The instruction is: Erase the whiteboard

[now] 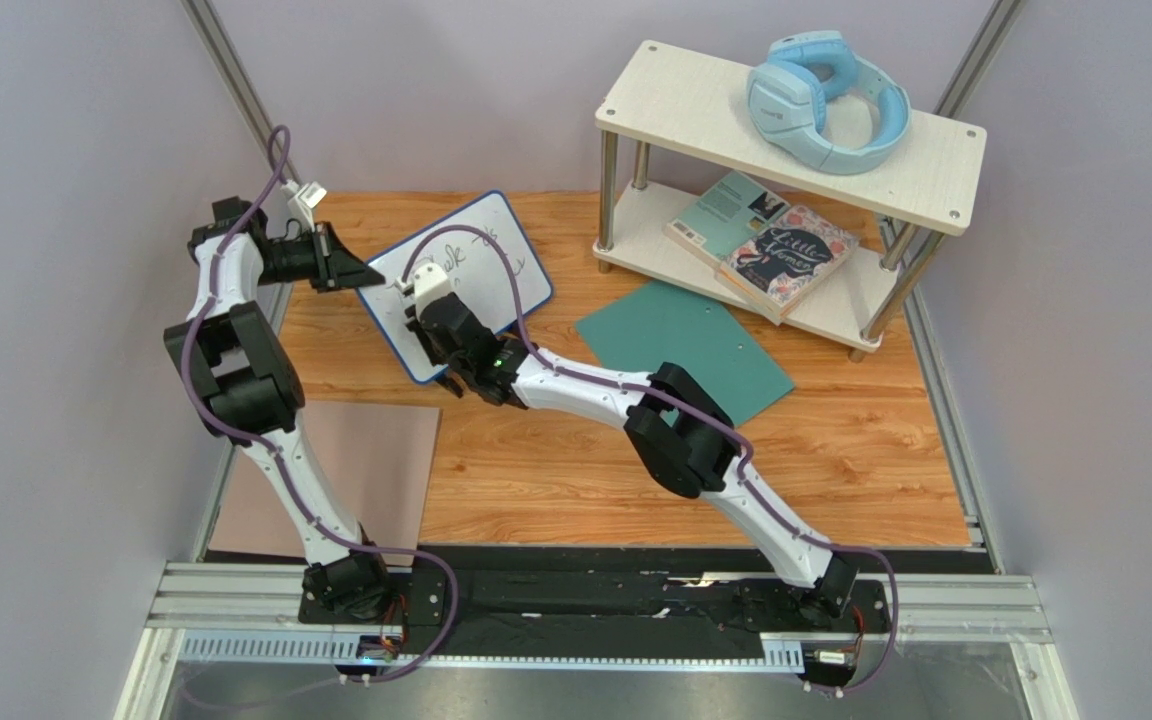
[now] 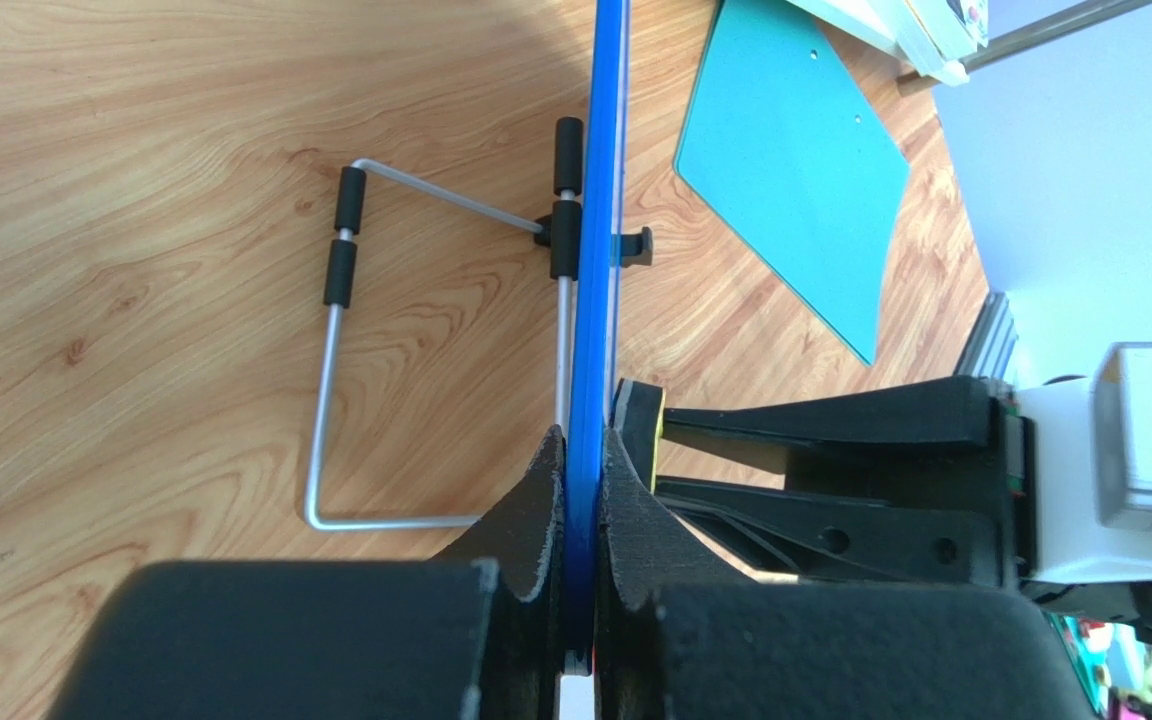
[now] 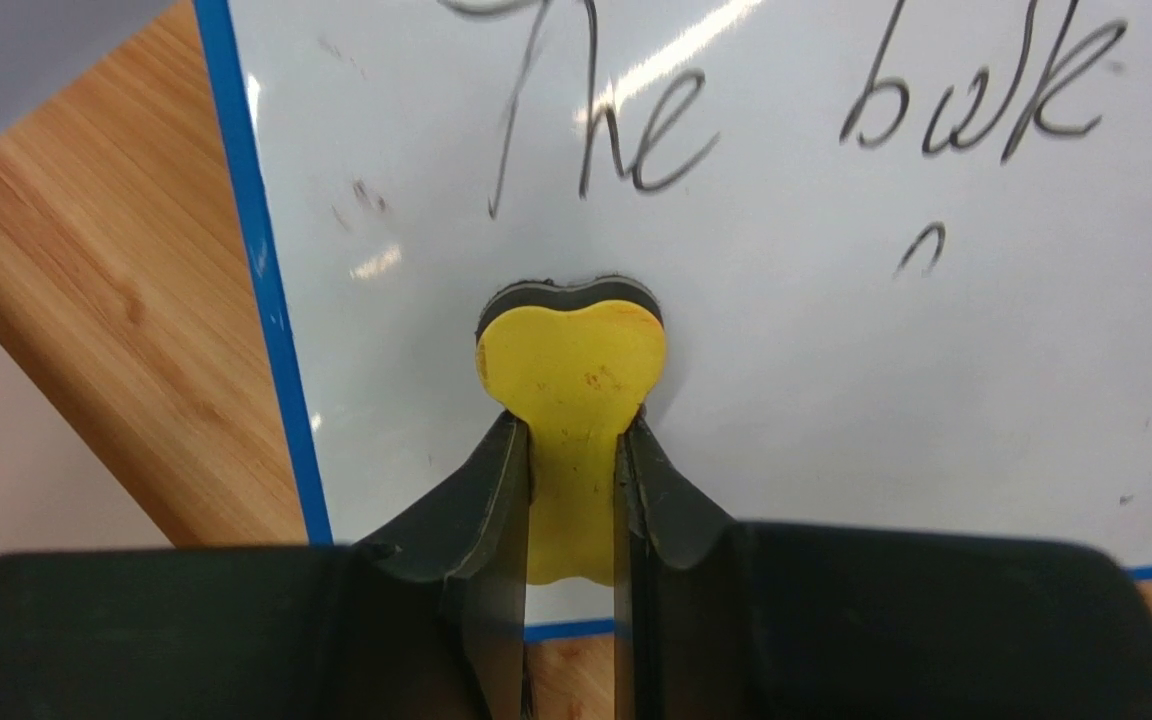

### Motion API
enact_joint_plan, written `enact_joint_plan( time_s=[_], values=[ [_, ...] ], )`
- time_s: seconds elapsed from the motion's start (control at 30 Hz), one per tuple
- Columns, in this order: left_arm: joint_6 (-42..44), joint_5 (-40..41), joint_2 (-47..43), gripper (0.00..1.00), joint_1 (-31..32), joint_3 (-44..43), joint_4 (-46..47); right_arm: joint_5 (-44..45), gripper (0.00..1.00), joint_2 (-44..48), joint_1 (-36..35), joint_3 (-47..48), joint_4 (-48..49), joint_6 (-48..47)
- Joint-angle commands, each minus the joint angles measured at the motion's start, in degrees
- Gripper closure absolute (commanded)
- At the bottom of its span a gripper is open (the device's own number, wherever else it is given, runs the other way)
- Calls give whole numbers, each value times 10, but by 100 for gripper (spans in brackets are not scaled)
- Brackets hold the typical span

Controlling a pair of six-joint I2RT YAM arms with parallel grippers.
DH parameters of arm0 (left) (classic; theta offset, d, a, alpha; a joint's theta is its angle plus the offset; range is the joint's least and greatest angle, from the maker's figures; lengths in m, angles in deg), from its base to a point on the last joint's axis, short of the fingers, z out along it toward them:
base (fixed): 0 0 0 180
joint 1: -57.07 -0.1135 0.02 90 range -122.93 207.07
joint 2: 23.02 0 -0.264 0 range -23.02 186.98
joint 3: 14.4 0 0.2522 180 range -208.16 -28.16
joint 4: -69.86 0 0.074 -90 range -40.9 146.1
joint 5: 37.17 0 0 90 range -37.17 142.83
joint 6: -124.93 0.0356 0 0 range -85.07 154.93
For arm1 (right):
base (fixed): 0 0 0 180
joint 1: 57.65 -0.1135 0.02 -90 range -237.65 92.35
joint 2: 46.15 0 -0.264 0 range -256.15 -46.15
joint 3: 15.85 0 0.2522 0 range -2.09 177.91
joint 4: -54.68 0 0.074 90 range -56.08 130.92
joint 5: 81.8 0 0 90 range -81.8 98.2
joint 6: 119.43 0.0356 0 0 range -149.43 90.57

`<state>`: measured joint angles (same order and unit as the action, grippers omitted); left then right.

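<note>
whiteboard (image 1: 515, 258) is held up near the surface's far left corner. my left gripper (image 2: 582, 450) is clamped tight on its blue rim. my right gripper (image 3: 572, 435) pinches a yellow eraser (image 3: 572, 353) against the lower board. black handwriting above is not yet wiped, so most erasing is left.

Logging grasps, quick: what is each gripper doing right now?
Left gripper: closed on the blue-rimmed white rectangular whiteboard.
Right gripper: closed on the yellow bone-shaped eraser.

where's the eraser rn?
Right wrist view, centre: the yellow eraser is clamped in the right gripper, against the whiteboard close to its blue rim, just below the handwritten "The".
</note>
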<state>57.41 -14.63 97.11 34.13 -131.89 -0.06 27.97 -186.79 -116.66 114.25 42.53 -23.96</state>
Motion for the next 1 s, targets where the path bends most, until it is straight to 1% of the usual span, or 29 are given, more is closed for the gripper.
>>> enact_joint_plan(
  time_s=[0.0,0.1,0.17,0.33,0.43,0.57,0.7,0.8,0.9,0.97],
  values=[
    [34,29,3,100,3,-18,1,-33,100,-30,4,108,17,-14],
    [43,29,2,100,3,-17,-7,-56,100,-52,6,154,19,-12],
    [50,30,2,100,3,-15,-14,-54,100,-67,9,170,23,-4],
    [72,29,-4,100,3,-14,-32,-43,100,-111,25,249,-16,22],
    [87,30,-12,100,3,-7,-43,-26,100,-129,32,275,-55,30],
    [107,30,-20,100,3,-1,-59,-19,100,-132,37,285,-77,28],
    [137,31,-22,100,3,-3,-84,-11,100,-135,49,288,-98,48],
    [171,33,-22,100,5,-7,-112,-7,100,-134,64,287,-114,64],
    [229,37,-19,100,5,-15,-155,1,100,-133,80,285,-119,78],
    [251,38,-16,100,6,-21,-187,5,100,-131,93,286,-122,87]
  ],
)
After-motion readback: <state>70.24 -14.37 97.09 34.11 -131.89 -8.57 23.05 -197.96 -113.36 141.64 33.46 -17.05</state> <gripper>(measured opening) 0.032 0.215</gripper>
